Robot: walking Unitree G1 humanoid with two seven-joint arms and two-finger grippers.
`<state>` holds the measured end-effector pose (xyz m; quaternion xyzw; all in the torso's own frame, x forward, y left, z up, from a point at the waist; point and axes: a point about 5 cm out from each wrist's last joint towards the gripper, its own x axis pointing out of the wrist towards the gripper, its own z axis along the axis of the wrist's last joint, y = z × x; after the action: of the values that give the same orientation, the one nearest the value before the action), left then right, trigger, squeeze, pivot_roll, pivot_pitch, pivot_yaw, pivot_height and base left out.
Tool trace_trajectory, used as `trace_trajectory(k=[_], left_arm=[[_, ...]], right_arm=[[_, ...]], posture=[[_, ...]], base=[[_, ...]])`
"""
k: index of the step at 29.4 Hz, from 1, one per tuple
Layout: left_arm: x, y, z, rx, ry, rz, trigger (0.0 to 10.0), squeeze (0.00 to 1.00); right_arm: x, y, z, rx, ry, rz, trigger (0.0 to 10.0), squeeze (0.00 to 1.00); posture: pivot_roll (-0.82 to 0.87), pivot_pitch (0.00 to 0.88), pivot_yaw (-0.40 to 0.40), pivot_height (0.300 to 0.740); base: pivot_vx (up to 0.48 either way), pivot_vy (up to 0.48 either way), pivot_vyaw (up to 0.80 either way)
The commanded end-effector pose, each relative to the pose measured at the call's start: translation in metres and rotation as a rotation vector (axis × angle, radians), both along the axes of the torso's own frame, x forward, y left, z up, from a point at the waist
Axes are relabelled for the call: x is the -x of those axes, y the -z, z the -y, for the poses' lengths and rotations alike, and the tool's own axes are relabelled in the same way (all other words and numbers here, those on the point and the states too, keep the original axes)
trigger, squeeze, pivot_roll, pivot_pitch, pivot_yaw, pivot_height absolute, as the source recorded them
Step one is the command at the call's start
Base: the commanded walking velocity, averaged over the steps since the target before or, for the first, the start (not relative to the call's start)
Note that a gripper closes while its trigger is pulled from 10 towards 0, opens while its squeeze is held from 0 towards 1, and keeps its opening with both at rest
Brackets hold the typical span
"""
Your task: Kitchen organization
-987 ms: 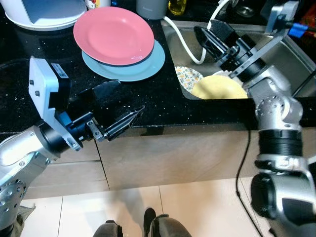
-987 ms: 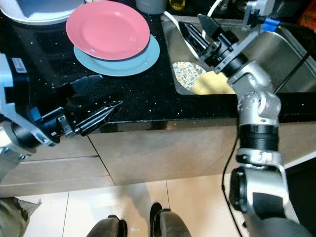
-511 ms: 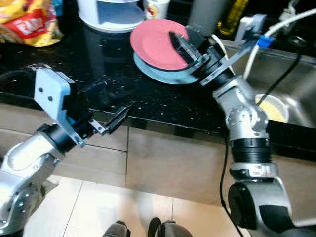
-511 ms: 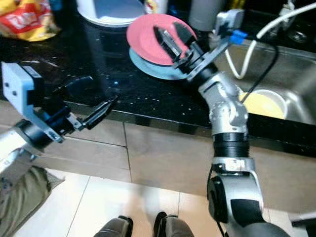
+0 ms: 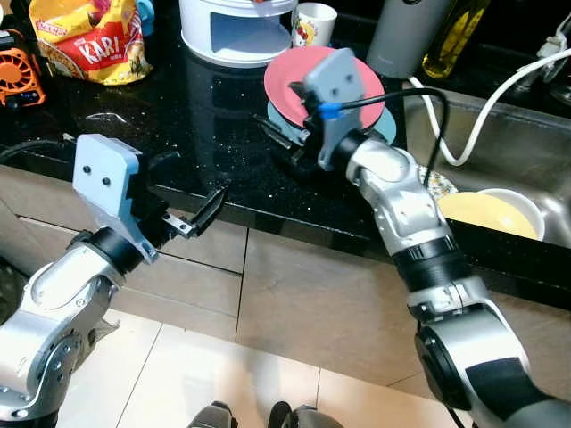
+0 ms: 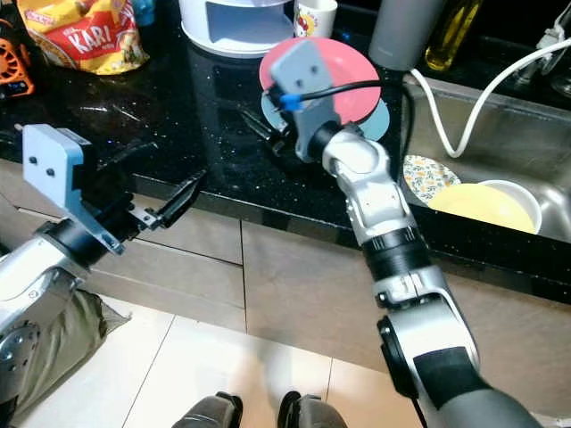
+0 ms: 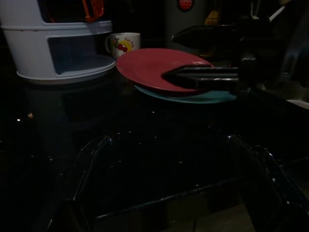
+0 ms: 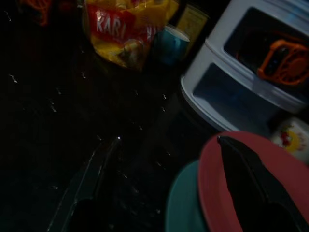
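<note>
Item one: I see a round pink plate (image 5: 314, 78) stacked on a round teal plate (image 5: 385, 125) on the speckled black stone counter (image 5: 178, 98), between a white two-tier plastic rack (image 5: 234, 27) and a steel sink (image 5: 526, 152). My right gripper (image 8: 159, 179) sits at their near edge, fingers apart, one finger (image 8: 246, 179) over the pink rim. My left gripper (image 5: 198, 214) hovers at the counter's front edge, fingers spread, holding nothing.

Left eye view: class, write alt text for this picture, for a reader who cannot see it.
The robot's right end effector reaches low across a black counter at the near edge of a pink plate stacked on a blue plate. The left end effector hovers at the counter's front edge. A snack bag lies far left; a sink holds a yellow dish.
</note>
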<state>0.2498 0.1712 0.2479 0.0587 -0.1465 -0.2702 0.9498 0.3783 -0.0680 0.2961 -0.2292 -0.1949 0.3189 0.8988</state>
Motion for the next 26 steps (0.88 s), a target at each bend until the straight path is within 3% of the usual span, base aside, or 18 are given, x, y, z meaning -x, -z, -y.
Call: trace_trajectory(k=[1,8,11,15,18,26], left_arm=[[0.002,0.001,-0.005,-0.024,-0.021,0.000,10.0,0.00],[0.007,0.002,-0.023,-0.074,-0.108,0.001,10.0,0.00],[0.008,0.001,-0.026,-0.083,-0.118,0.002,10.0,0.00],[0.008,-0.001,-0.032,-0.114,-0.136,0.003,10.0,0.00],[0.008,-0.001,-0.033,-0.120,-0.135,0.002,10.0,0.00],[0.009,-0.001,-0.031,-0.114,-0.120,-0.003,10.0,0.00]], right_arm=[[-0.003,0.000,0.002,0.050,0.035,0.019,10.0,0.00],[-0.015,-0.009,0.002,0.228,0.116,0.065,10.0,0.00],[-0.017,-0.010,0.003,0.257,0.128,0.070,10.0,0.00],[-0.023,-0.008,0.009,0.358,0.136,0.042,10.0,0.00],[-0.025,-0.006,0.012,0.381,0.139,0.028,10.0,0.00],[-0.033,0.003,0.038,0.495,0.236,-0.043,10.0,0.00]], posture=[[0.24,0.110,-0.115,0.740],[0.25,0.121,-0.131,0.740],[0.25,0.121,-0.131,0.740],[0.23,0.143,-0.129,0.740],[0.22,0.148,-0.127,0.740],[0.21,0.162,-0.119,0.740]], base=[[0.000,0.000,0.00],[0.000,0.000,0.00],[0.000,0.000,0.00],[0.000,0.000,0.00],[0.000,0.000,0.00],[0.000,0.000,0.00]])
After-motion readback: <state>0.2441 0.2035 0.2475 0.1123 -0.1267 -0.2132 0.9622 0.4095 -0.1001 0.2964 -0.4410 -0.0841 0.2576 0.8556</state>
